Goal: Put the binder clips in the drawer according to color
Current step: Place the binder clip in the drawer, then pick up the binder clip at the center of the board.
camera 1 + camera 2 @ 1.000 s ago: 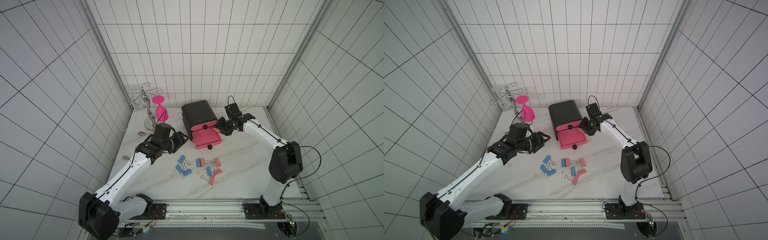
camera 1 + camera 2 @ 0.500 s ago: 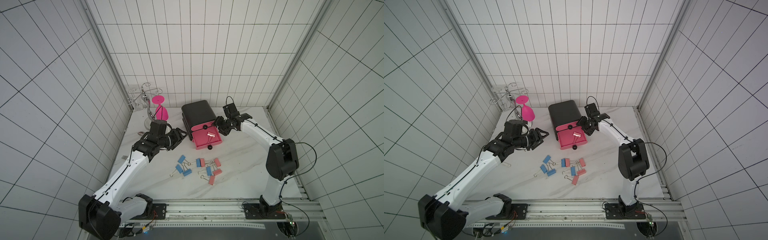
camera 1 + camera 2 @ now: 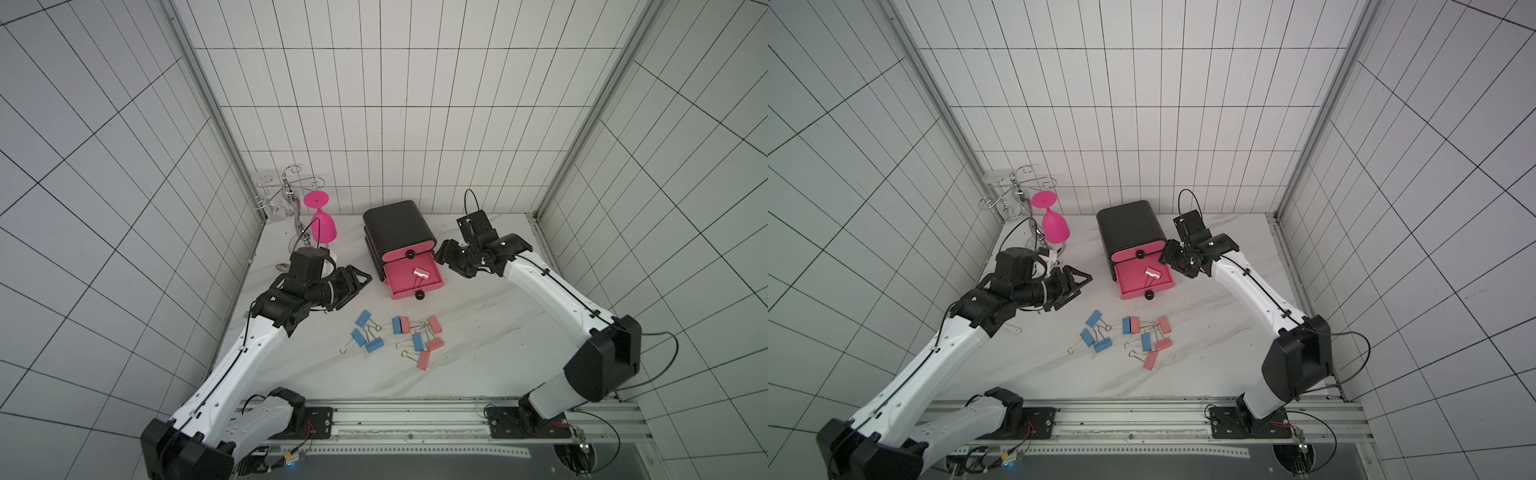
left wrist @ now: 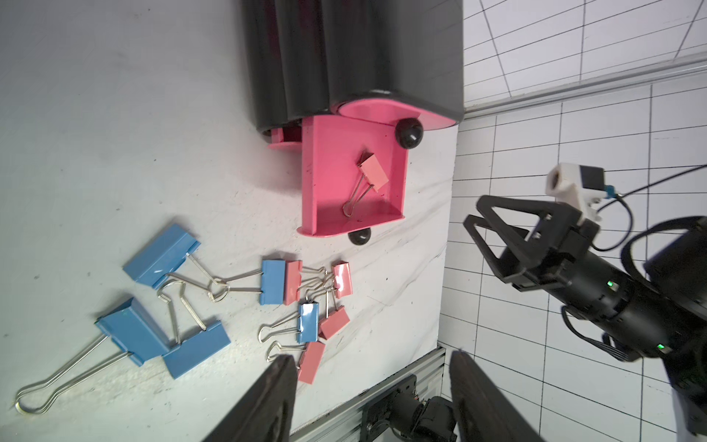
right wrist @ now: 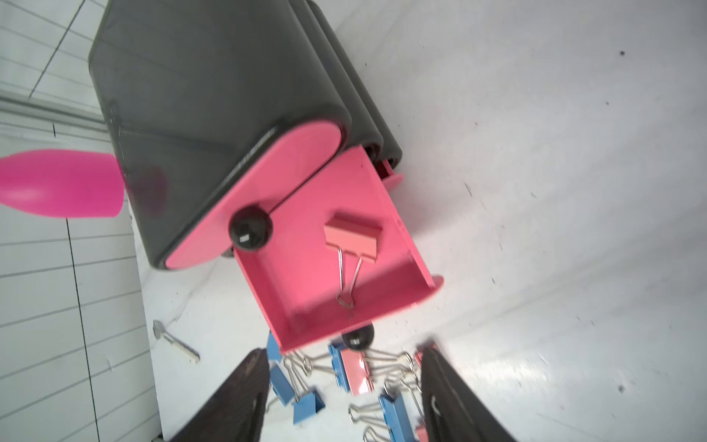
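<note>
The drawer [image 3: 399, 226] [image 3: 1129, 226] is a black chest with pink fronts; its middle tray is pulled out. One salmon-pink binder clip [image 3: 420, 273] [image 3: 1153, 273] [image 4: 373, 174] [image 5: 354, 237] lies in that tray. Several blue and salmon-pink binder clips [image 3: 415, 340] [image 3: 1144, 343] [image 4: 302, 302] lie loose on the table in front of it. My right gripper [image 3: 446, 262] [image 3: 1169, 264] [image 5: 344, 350] hangs open and empty just right of the tray. My left gripper [image 3: 357, 291] [image 3: 1075, 291] [image 4: 371, 356] is open and empty, left of the chest and behind the blue clips.
A pink goblet [image 3: 324, 226] hangs on a wire glass rack [image 3: 286, 195] at the back left. A metal fork and a spoon lie near the left arm. The mounting rail [image 3: 407, 419] runs along the table's front edge.
The right gripper's jaws have widened and the salmon-pink clip has dropped from them into the open tray. The left arm has drawn back slightly to the left.
</note>
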Robot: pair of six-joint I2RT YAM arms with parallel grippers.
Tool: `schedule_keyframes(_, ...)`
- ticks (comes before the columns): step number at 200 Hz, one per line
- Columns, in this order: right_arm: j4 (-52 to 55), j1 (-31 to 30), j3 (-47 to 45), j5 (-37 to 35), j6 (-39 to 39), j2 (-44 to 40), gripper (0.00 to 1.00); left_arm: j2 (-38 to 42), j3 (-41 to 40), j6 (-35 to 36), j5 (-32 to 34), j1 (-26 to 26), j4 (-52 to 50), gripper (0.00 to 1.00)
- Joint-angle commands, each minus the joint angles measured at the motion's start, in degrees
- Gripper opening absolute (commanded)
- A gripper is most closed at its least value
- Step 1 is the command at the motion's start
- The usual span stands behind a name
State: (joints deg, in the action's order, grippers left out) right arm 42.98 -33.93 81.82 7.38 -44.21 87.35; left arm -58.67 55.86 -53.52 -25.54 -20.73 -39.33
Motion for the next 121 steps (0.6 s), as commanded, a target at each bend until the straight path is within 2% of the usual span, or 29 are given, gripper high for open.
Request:
schedule_keyframes(1, 7.11, -2.35, -7.01, -2.29, 5.33, -4.30, 0.65, 3.02, -4.42, 0.68, 2.04, -1.04, -4.69, 0.67)
schedule_keyframes(24, 6.99, -5.40, -15.20, -2.03, 5.71, -9.70, 0.64, 5.21, -8.64, -1.71, 5.85, -5.09, -4.40, 0.67)
schedule_keyframes(50, 6.24, -9.72, -22.09, -0.08, 6.51, -13.50, 0.63, 4.03, -11.53, -4.14, 8.33, -10.78, -2.52, 0.67)
schedule_keyframes(69, 5.45, -11.67, -25.55, 5.13, 7.61, -14.97, 0.63, 1.94, -11.50, -4.29, 8.21, -13.78, -1.49, 0.67)
schedule_keyframes(88, 2.90, -13.37, -28.99, 8.50, 8.16, -16.14, 0.64, 0.68, -10.84, -3.18, 8.72, -14.40, -1.78, 0.67)
schedule_keyframes(121, -4.22, -15.72, -34.21, 12.87, 7.52, -14.60, 0.66, 2.49, -10.30, -5.34, 10.13, -14.16, 0.51, 0.67)
